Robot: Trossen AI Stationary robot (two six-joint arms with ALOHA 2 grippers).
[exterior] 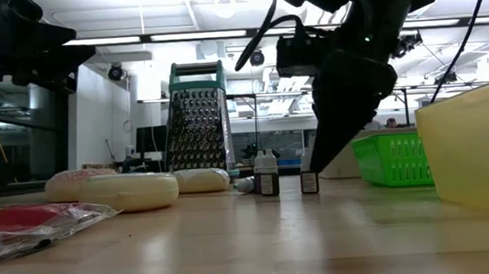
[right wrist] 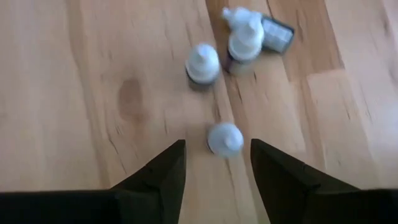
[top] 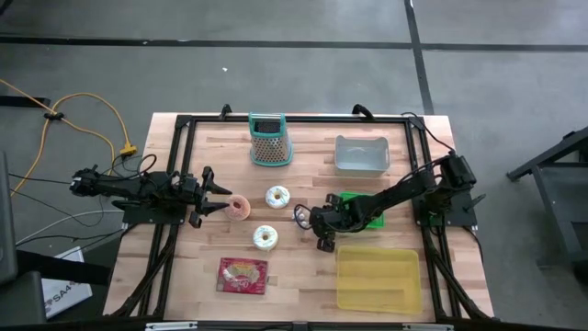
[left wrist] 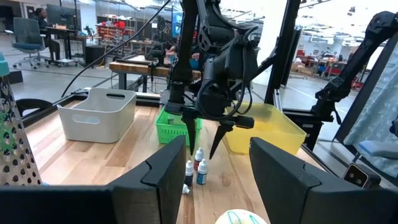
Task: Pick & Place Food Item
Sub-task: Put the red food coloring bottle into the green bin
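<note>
Several small white-capped dropper bottles [right wrist: 203, 63] stand on the wooden table near its middle, and one more lies on its side [right wrist: 273, 31]. My right gripper [right wrist: 217, 158] hangs open above them, slanting down. One upright bottle [right wrist: 224, 138] sits just beyond the gap between its fingertips, untouched. In the left wrist view the same gripper [left wrist: 202, 149] points down over the bottles [left wrist: 200, 168]. Three iced doughnuts [top: 277, 196] lie left of the bottles. My left gripper [top: 220, 193] waits open and level at the table's left, beside the pink doughnut [top: 240, 207].
A green basket [top: 363, 204] stands under the right arm, a yellow bin [top: 378, 278] at the near right and a white bin [top: 361, 154] at the far right. A box grater [top: 270, 140] stands at the far middle. A red packet [top: 242, 275] lies near the front edge.
</note>
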